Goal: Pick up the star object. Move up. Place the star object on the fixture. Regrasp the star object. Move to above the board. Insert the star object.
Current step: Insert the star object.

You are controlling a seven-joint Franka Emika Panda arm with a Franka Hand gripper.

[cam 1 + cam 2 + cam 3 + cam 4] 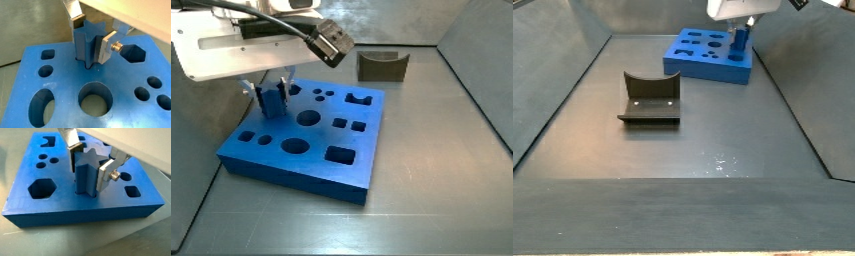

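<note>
Hand (89, 164) points straight down, fingers (105, 174) closed upon something

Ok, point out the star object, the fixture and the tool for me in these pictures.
star object (85, 174): a wrist view, on its upright blue side face.
fixture (648, 100): a side view, on the notched block's top.
tool (89, 163): a wrist view, midway between the silver fingertips, over the board.

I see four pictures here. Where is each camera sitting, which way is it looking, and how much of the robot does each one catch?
Wrist views: both ride on the arm, looking down at the gripper, shut on the upright slim blue star-shaped peg entering the thick blue board with cut-out holes.
Side view: above the board's near corner; shows the white arm.
Side view: from the far end, past the dark notched fixture; shows the gripper.
Shared: board and peg.
</note>
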